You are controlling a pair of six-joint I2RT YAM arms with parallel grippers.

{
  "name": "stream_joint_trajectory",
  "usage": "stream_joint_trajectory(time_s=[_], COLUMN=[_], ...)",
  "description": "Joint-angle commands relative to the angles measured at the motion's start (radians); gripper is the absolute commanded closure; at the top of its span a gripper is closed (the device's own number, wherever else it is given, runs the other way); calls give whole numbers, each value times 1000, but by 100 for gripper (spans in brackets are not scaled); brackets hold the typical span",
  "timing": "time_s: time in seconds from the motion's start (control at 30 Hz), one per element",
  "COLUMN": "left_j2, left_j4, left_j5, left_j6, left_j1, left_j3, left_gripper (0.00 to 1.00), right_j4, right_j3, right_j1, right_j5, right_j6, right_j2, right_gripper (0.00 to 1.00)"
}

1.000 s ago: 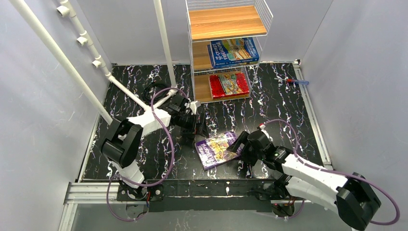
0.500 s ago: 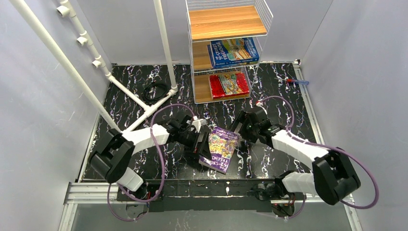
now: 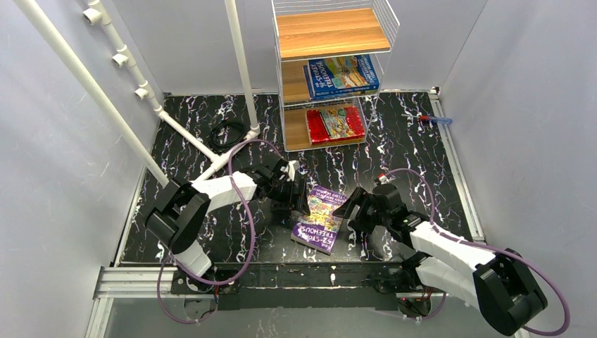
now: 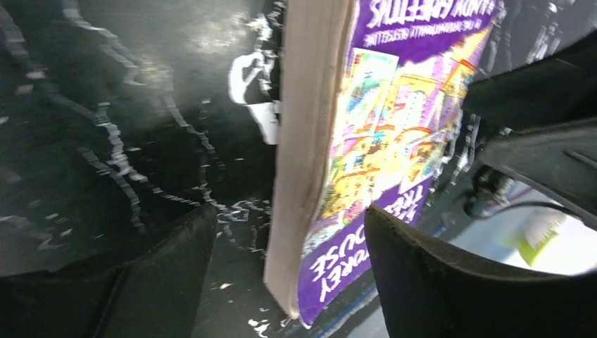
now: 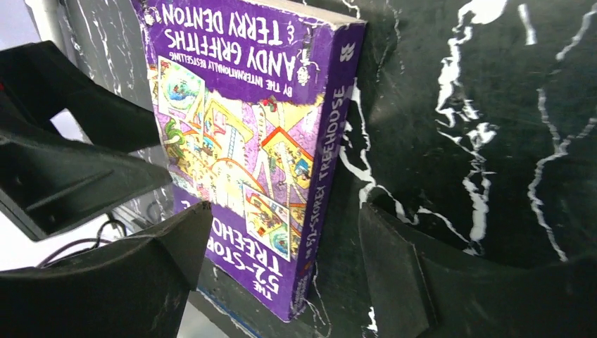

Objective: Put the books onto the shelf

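A purple cartoon-cover book lies on the black marbled table near its front edge. My left gripper is at the book's left side, open, its jaws straddling the pale page edge with gaps on both sides. My right gripper is at the book's right side, open, with the purple spine between its fingers and not touching them. The shelf stands at the back. A blue book lies on its middle board and a red one on its bottom board.
A white pipe frame crosses the left side of the table, with a black cable coil beside its foot. A small red and blue tool lies at the back right. A metal rail borders the front edge.
The purple book has turned from lying crosswise to pointing front to back. My right arm swung to its far side, then back to its right edge. Both grippers have narrowed slightly.
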State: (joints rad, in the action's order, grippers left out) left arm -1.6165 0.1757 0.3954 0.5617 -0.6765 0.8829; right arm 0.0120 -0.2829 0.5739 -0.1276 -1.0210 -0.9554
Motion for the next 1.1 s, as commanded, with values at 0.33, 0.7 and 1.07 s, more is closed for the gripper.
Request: stream_joint_trajectory(time_s=[0.33, 0.7, 1.07], left_j2=[-1, 101, 269], left_j4=[-93, -221, -239], left_j5=[114, 102, 181], left_j6=[60, 196, 148], left_j1=[-78, -88, 3], left_j3=[35, -18, -126], left_gripper=[52, 92, 100], right_j4=[-233, -258, -238], right_j3=[8, 34, 136], right_j1=[46, 95, 96], right_j5=[-78, -33, -51], right_j6=[-75, -119, -118], right_j2=[-189, -211, -102], right_gripper=[21, 17, 1])
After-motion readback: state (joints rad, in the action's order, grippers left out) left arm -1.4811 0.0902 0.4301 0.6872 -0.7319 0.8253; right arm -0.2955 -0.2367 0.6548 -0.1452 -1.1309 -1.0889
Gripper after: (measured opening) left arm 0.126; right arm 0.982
